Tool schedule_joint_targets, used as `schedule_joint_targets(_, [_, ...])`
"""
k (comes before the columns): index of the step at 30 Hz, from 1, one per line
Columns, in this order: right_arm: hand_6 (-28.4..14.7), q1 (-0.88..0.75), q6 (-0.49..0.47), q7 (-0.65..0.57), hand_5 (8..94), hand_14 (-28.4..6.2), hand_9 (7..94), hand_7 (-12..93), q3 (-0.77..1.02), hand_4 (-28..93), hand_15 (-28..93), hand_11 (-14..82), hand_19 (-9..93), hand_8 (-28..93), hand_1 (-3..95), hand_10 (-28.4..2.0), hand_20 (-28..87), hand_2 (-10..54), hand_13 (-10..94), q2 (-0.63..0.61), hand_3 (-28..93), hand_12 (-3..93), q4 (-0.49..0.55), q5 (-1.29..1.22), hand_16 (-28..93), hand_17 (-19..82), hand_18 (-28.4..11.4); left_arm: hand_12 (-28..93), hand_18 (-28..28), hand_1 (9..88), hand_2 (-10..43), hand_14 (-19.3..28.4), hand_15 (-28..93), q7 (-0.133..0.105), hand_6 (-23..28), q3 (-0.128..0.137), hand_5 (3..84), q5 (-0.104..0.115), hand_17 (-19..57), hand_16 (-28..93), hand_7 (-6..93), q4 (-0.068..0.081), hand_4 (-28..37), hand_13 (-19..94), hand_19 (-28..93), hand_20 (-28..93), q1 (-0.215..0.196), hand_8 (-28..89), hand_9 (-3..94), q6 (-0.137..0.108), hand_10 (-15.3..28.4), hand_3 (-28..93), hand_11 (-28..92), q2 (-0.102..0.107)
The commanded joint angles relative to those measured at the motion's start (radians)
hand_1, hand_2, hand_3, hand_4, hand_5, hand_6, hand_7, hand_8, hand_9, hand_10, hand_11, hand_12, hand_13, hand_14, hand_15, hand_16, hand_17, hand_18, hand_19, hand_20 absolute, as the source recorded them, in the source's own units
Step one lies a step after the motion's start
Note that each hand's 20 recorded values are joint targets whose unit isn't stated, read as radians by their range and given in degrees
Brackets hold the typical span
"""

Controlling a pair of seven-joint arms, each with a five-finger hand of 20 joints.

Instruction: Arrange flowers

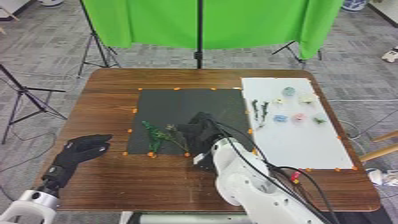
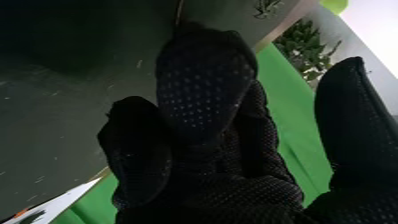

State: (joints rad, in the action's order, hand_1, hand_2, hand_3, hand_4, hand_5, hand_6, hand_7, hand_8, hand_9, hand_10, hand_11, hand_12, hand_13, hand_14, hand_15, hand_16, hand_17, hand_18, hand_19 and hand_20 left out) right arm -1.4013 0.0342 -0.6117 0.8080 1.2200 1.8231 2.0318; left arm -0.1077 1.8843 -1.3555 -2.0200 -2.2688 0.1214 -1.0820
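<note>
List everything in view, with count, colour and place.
Table: one, brown, centre.
Mat: one, black, on the table.
Sheet: one, white, on the table's right.
Flower heads: six, blue, pink and cream to pale green, on the sheet.
Stems: two, green, on the sheet's left part.
Sprigs: more than one, exact count unclear, green, on the mat.
Tape bits: many, orange, round mat and sheet.
Cloth: one, green, behind the table.
Stands: several, black, behind and left of the table.
Floor: grey, around the table.
Left hand: one, black, over the table's left.
Right hand: one, black, over the mat.
</note>
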Motion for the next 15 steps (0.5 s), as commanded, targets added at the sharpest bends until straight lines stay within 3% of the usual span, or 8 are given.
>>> schedule_joint_targets(1, [-4.2, -0.020, -0.042, -0.020, 65.2, -4.2, 73.7, 16, 0.012, -11, 50, 10.0, 93, -6, 27.8, -16.2, 46, 6.7, 94, -0.012, 55, 14.3, 0.027, 0.001, 29, 64, -14.9, 15, 14.1, 30.4, -9.5, 18.3, 18, 0.008, 3.9, 0.007, 49.8, -0.006, 9.1, 3, 15.0, -0.002, -17.9, 40, 10, 23, -0.015, -6, 48.9, 0.008, 13.5, 68, 19, -0.011])
schedule_joint_targets(15, [-4.7, -0.038, -0.059, -0.033, 65.7, -4.4, 74.7, 16, 0.017, -11, 51, 10.2, 93, -6, 26.7, -16.7, 47, 6.6, 94, -0.018, 56, 14.8, 0.048, 0.004, 29, 64, -14.9, 15, 14.2, 29.9, -9.5, 18.5, 19, 0.007, 4.2, 0.008, 49.7, -0.007, 8.9, 3, 13.5, -0.005, -16.8, 40, 10, 23, -0.017, -6, 48.7, 0.009, 13.7, 67, 19, -0.011])
